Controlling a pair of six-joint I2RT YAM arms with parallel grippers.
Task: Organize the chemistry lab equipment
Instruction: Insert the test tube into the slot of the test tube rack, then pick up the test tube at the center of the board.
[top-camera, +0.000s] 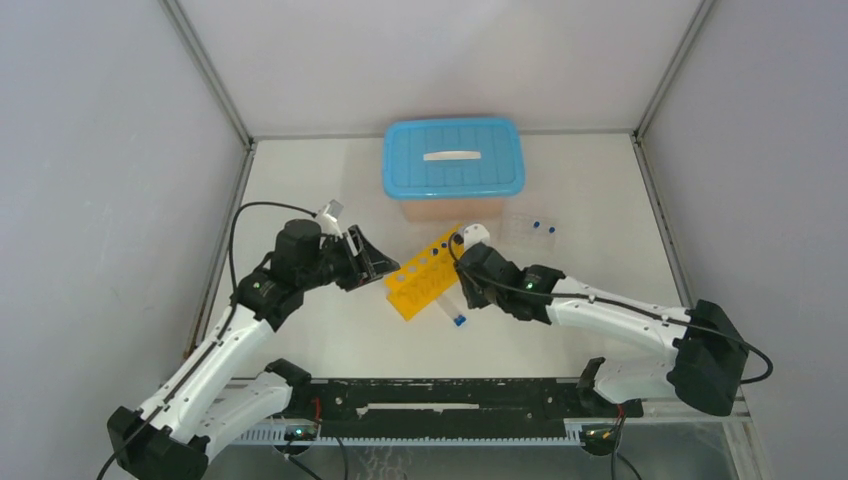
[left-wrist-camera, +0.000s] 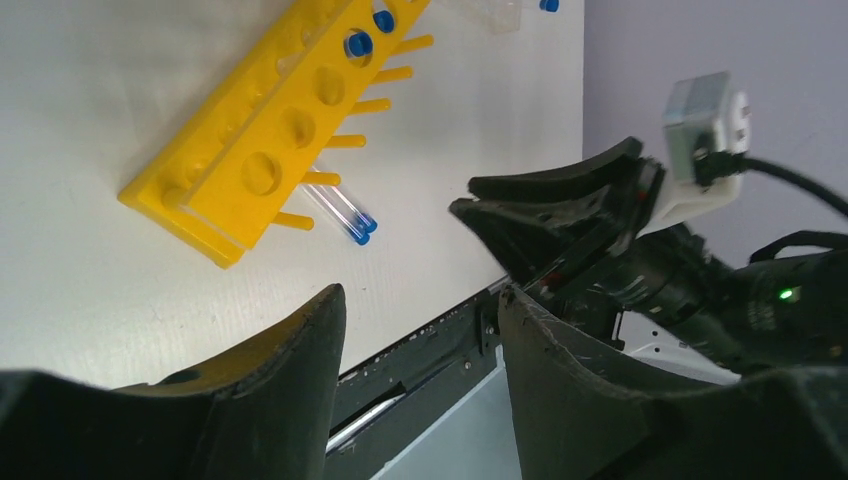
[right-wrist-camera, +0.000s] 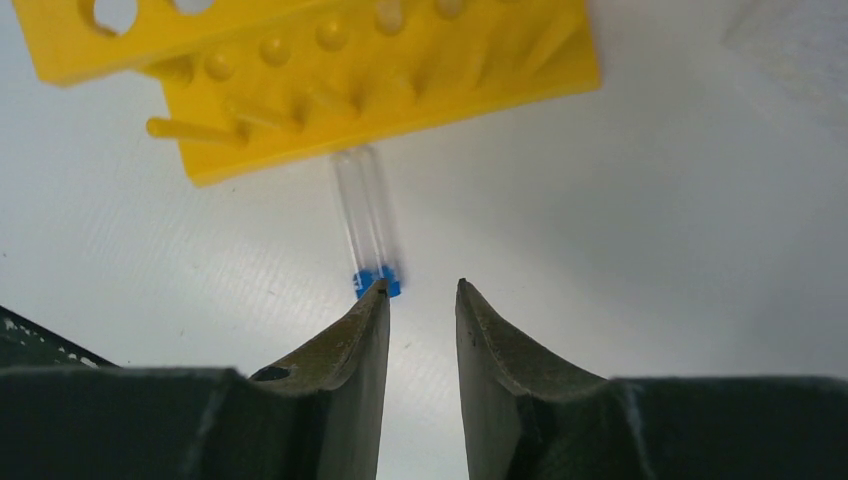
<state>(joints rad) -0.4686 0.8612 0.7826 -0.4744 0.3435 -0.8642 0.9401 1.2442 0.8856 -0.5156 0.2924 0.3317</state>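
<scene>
The yellow rack (top-camera: 424, 276) lies slanted mid-table, also in the left wrist view (left-wrist-camera: 268, 132) and the right wrist view (right-wrist-camera: 380, 92). Blue-capped tubes (left-wrist-camera: 358, 43) stand in its far holes. Two clear blue-capped tubes (top-camera: 456, 312) lie on the table beside the rack (left-wrist-camera: 340, 212). My right gripper (right-wrist-camera: 422, 287) is slightly open and empty, its fingertips well above the lying tubes. My left gripper (left-wrist-camera: 420, 295) is open and empty, left of the rack (top-camera: 378, 262). The clear tray (top-camera: 535, 230) holds two blue-capped tubes. The wire ring is not clearly seen.
A clear bin with a blue lid (top-camera: 453, 158) stands behind the rack. White walls close in the table on three sides. A black rail (top-camera: 450, 398) runs along the near edge.
</scene>
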